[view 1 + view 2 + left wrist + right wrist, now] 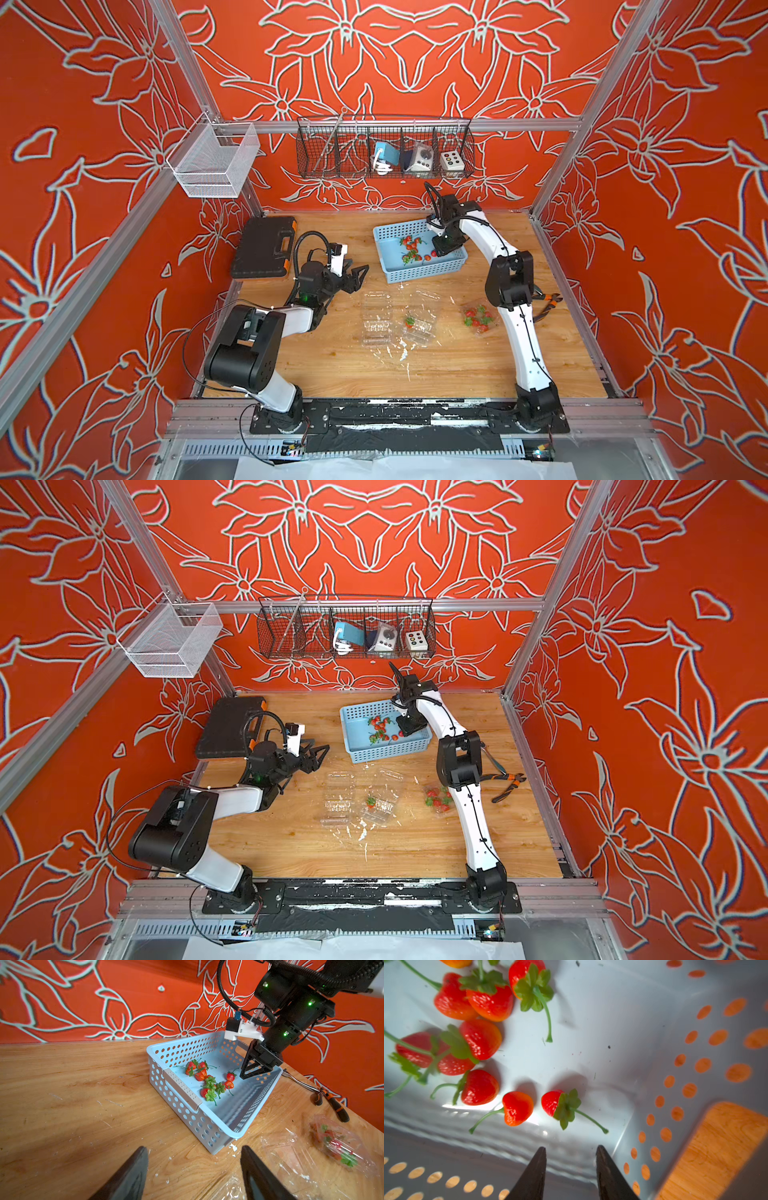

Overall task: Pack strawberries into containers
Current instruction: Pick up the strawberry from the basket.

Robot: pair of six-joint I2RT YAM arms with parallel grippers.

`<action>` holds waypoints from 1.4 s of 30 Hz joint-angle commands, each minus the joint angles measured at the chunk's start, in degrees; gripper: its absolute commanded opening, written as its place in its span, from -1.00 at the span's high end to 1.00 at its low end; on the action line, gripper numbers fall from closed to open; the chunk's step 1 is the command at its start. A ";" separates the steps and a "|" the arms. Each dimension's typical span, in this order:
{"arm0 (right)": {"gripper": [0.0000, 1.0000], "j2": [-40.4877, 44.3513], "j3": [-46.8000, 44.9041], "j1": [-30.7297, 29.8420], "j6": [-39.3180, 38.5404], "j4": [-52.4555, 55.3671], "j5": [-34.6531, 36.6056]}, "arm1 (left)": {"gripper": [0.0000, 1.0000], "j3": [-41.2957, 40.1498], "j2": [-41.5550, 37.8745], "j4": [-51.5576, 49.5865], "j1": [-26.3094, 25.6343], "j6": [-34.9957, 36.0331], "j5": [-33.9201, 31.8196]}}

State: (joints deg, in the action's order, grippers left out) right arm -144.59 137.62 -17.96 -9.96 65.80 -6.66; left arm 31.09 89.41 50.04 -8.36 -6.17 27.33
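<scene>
Red berries tell us most of the story: one clear container (494,316) by the right arm holds a handful and looks shut, though glare makes that hard to confirm. The middle container (429,327) lies open with a single berry in it, and the third container (376,320), next to it on the left arm's side, is open and bare. We judge the task about a third done, with roughly ten strawberries (411,249) lying in the blue basket (428,270) at the back of the table. They lie loose on its floor, most in a cluster with two a little apart. They are glossy, bright red shading to orange at the tips, with green caps and thin curved stems. The right gripper (570,1148) is down inside the basket with its jaws parted and nothing between them, just beside the two stray berries (518,1108). The left gripper (193,1148) hovers over the table near the basket's corner, jaws apart and empty. Filling the two open containers and closing their lids remains.
</scene>
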 commanded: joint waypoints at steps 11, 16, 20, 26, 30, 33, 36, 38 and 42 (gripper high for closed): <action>0.68 -3.63 4.32 -0.04 -0.89 0.34 -4.09 | -0.40 1.43 -0.13 0.41 -0.30 0.88 0.72; 0.96 -2.69 4.15 -0.06 -0.25 -0.32 -6.50 | -0.40 1.49 -0.20 0.49 -0.34 0.81 0.79; 1.00 -0.71 3.20 0.03 0.16 -1.29 -9.15 | -0.40 1.43 -0.27 0.50 -0.34 0.81 0.84; 1.00 3.90 -0.91 0.12 1.16 -3.76 -11.51 | -0.40 1.43 -0.21 0.58 -0.34 0.73 0.88; 1.00 7.17 -4.10 0.11 1.61 -4.57 -12.47 | -0.40 1.43 -0.37 0.64 -0.32 0.68 0.97; 1.00 9.42 -6.24 0.14 1.86 -7.06 -12.51 | -0.40 1.34 -0.32 0.71 -0.34 0.55 0.97; 1.00 10.83 -6.99 0.16 1.94 -7.02 -12.68 | -0.40 1.34 -0.44 0.76 -0.34 0.55 0.97; 1.00 11.63 -7.38 0.12 2.09 -6.97 -12.81 | -0.40 1.32 -0.55 0.64 -0.30 0.62 0.89; 1.00 13.81 -8.78 0.03 2.62 -7.18 -13.94 | -0.40 1.25 -0.59 0.76 -0.34 0.60 0.88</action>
State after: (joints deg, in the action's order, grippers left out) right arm -134.78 129.64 -17.96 -7.99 59.92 -18.59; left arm 31.09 89.41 49.82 -8.36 -6.17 27.33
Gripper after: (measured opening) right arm 0.049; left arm 0.699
